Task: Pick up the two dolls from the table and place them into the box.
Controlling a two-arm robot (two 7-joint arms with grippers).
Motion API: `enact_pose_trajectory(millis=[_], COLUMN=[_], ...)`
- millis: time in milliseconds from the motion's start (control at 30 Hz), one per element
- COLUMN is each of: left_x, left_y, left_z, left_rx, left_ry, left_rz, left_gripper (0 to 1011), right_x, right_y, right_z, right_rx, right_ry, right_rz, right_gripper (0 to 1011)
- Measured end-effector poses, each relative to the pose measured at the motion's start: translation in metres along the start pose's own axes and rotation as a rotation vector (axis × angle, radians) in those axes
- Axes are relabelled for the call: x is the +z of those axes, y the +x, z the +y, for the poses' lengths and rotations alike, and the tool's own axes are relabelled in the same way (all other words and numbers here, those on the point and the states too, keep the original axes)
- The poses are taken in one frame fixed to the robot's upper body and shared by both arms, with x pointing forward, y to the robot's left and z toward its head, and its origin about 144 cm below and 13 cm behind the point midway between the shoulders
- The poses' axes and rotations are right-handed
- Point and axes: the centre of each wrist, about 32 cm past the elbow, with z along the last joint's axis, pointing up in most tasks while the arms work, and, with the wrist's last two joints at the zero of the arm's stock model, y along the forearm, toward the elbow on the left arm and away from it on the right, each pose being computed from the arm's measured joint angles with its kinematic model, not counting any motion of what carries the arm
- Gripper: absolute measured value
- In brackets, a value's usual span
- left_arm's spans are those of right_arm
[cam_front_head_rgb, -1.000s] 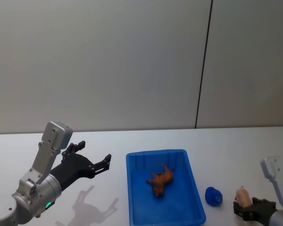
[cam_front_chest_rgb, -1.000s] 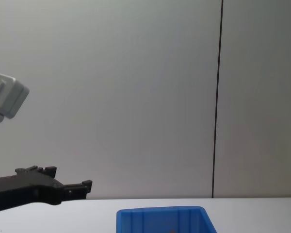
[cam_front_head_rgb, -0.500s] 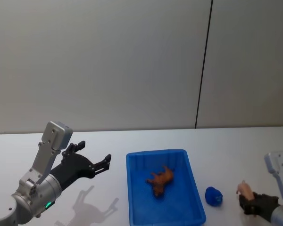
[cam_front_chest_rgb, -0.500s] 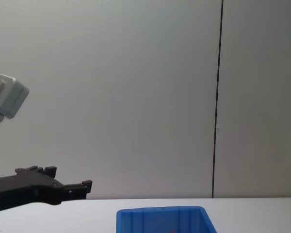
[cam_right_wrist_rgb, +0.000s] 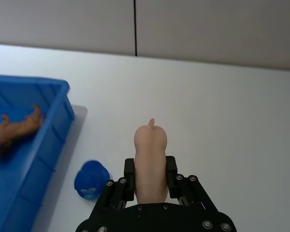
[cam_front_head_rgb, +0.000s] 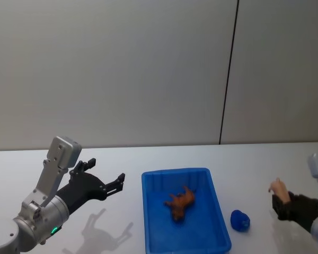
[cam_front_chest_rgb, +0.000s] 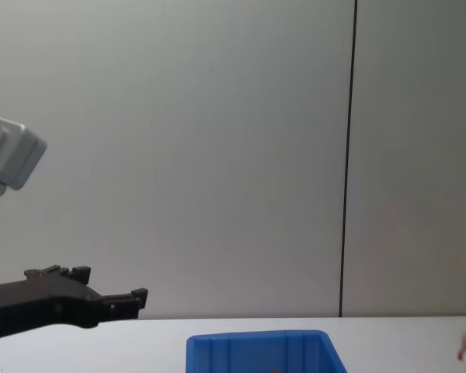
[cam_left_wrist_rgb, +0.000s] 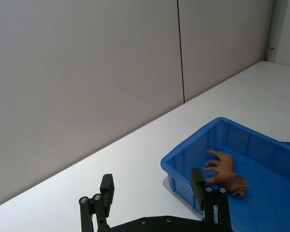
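Observation:
The blue box [cam_front_head_rgb: 153, 225] stands on the white table [cam_front_head_rgb: 116, 159] in front of me. Inside it lies a reddish-brown animal doll [cam_front_head_rgb: 180, 202], also visible in the left wrist view as the brown doll [cam_left_wrist_rgb: 225, 170] within the box [cam_left_wrist_rgb: 193, 151]. My right gripper [cam_front_head_rgb: 282, 200] is raised above the table to the right of the box, shut on a small peach-coloured doll [cam_front_head_rgb: 278, 187]. From the right wrist camera the peach doll [cam_right_wrist_rgb: 150, 159] sits upright between the fingers of the right gripper [cam_right_wrist_rgb: 150, 168]. My left gripper [cam_front_head_rgb: 102, 181] hangs open and empty left of the box.
A small blue rounded object [cam_front_head_rgb: 240, 220] lies on the table just right of the box, seen again as the blue object [cam_right_wrist_rgb: 91, 180] from the right wrist. A grey wall with a dark vertical seam [cam_front_head_rgb: 228, 79] stands behind the table.
My right gripper has lifted and drawn to the right with the peach doll in it. The left arm, the box and the brown doll have stayed put.

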Motion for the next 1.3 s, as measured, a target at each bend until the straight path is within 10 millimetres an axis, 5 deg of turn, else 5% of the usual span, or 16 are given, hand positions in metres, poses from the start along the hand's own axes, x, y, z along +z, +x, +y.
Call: enact_pose_trajectory(millis=[933,1300], left_x=[0.000,0.000], left_y=[0.000,0.000], left_z=[0.000,0.000], left_rx=[0.000,0.000], left_ry=[0.000,0.000], left_rz=[0.000,0.000], left_gripper=[1001,1001], right_x=[0.037,0.046], right_y=[-0.033,-0.058], right_z=[-0.005,0.010], right_rx=[0.318,0.489], right_ry=[0.251,0.290], right_rz=[-0.144,-0.204], right_gripper=[361,653])
